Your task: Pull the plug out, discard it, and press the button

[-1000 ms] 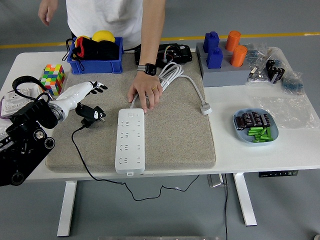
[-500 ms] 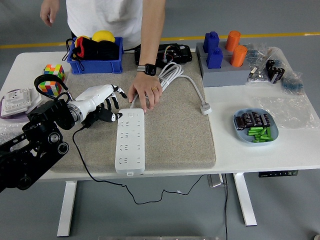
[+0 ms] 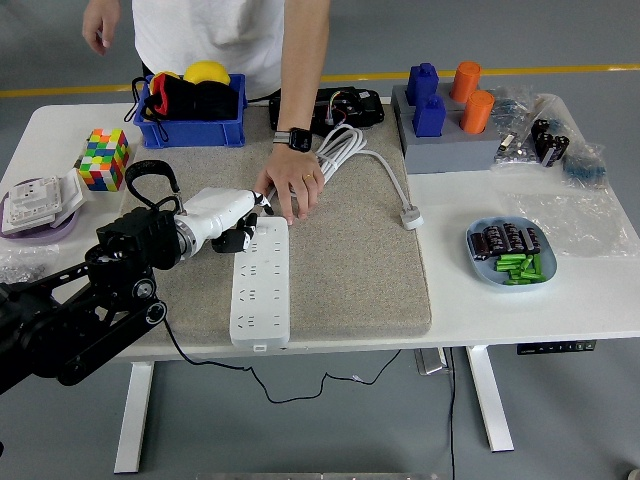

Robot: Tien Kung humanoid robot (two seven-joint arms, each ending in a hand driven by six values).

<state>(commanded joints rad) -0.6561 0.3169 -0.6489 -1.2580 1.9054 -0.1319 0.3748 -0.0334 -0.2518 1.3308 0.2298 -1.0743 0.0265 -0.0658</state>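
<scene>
Our left hand (image 3: 238, 212), fingers loose and holding nothing, touches the far end of the power strip (image 3: 261, 283), which runs near-to-far.

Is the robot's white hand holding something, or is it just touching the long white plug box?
Nothing is clearly held. The left hand reaches onto the power strip's far end. A person's hand presses there too.

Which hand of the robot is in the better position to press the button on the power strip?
Left. The left hand reaches over the far end of the power strip; no right arm is in view.
</scene>
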